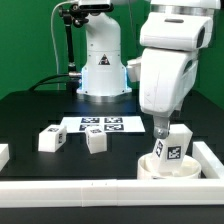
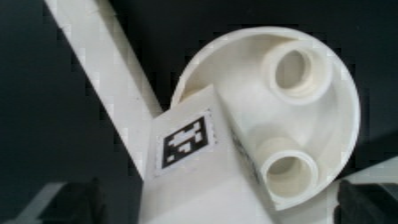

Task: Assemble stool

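The round white seat [image 1: 150, 168] lies at the exterior view's lower right, close to the corner of the rails. One leg [image 1: 173, 148] with a square tag stands tilted in it. My gripper [image 1: 163, 133] hangs directly over that leg, open. In the wrist view the tagged leg [image 2: 169, 140] runs between my dark fingers [image 2: 86, 200], beside the seat [image 2: 285, 120] and its two round sockets. I see no squeeze on the leg. Two loose legs [image 1: 52, 139] [image 1: 95, 141] lie on the black table to the exterior view's left.
The marker board [image 1: 103, 125] lies flat behind the loose legs. White rails [image 1: 100, 190] edge the table at the front and the exterior view's right, hard by the seat. Another white piece [image 1: 3, 155] shows at the left edge. The arm's base [image 1: 103, 70] stands at the back.
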Controlling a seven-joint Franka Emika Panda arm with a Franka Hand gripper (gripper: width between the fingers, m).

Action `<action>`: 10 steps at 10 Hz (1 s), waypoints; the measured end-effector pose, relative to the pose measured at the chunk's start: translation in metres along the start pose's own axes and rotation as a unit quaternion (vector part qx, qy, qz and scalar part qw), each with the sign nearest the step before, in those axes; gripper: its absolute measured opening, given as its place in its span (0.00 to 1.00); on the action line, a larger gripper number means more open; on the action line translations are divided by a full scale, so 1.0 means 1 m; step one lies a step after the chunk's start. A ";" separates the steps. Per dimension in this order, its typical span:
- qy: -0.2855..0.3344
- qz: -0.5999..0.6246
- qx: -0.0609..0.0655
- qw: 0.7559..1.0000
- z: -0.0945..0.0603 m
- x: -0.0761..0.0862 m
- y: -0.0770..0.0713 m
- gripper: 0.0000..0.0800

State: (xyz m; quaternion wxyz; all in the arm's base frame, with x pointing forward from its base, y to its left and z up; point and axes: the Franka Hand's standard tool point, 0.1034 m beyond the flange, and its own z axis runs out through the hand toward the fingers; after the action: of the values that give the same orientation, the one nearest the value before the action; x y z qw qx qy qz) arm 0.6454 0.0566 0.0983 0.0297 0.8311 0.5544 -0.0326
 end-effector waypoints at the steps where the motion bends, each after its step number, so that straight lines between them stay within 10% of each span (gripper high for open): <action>1: -0.005 -0.041 -0.002 0.999 0.001 -0.002 0.001 0.81; 9: -0.048 -0.272 -0.012 0.961 0.008 0.007 0.014 0.81; 10: -0.049 -0.270 -0.010 0.961 0.010 0.005 0.014 0.64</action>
State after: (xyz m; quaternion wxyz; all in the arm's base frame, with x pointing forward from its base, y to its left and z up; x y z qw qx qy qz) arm 0.6598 0.0553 0.0881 0.0551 0.6473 0.7566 -0.0741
